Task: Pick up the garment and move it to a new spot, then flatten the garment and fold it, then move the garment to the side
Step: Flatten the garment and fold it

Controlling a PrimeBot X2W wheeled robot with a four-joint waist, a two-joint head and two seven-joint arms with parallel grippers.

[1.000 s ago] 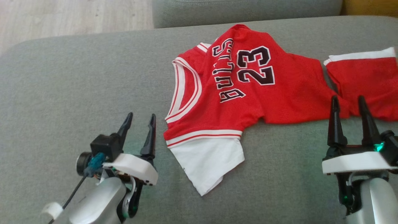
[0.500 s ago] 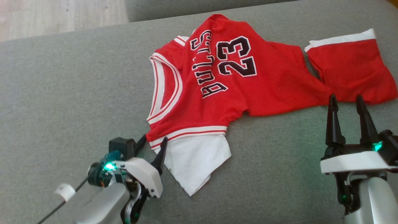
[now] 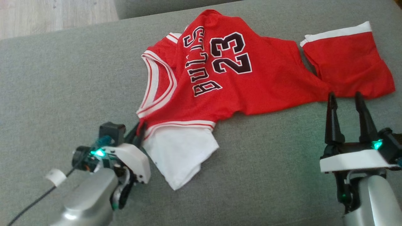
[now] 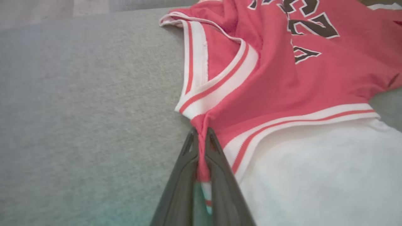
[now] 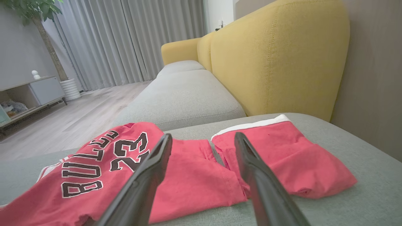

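— Tagging the garment (image 3: 220,81) first. Where is it, which way does it run?
— Red jersey, "BULLS 23" face up, lying on the grey sofa cushion (image 3: 62,78). Its long axis goes across the head view, tilted a bit from lower left to upper right. Striped neckline sits at the robot's left. The letter tops point that way too.
— Sleeve?
— White sleeve (image 3: 179,153) sticks out toward the robot, off the near edge. Not flat, there are wrinkles through the middle.
— Red bit on the right?
— Red piece with a white band (image 3: 345,62), touching the jersey's right end. Can't tell if it's joined or separate.
— Left hand (image 3: 139,130)?
— Closed on the garment. In the left wrist view a pinch of red fabric is clamped between both fingers, right where the neck trim meets the sleeve trim. The forearm comes in from the lower left, low over the cushion, with the fingers pointing up and right.
— Right hand (image 3: 344,94)?
— Fingers spread and empty, pointing straight up the head view. The tips are at the near edge of the red cloth, where the jersey meets the right piece. Whether they touch it, can't tell.
— Background?
— Yellow backrest (image 5: 276,56) behind the cushion, wood floor (image 3: 47,15) at far left.
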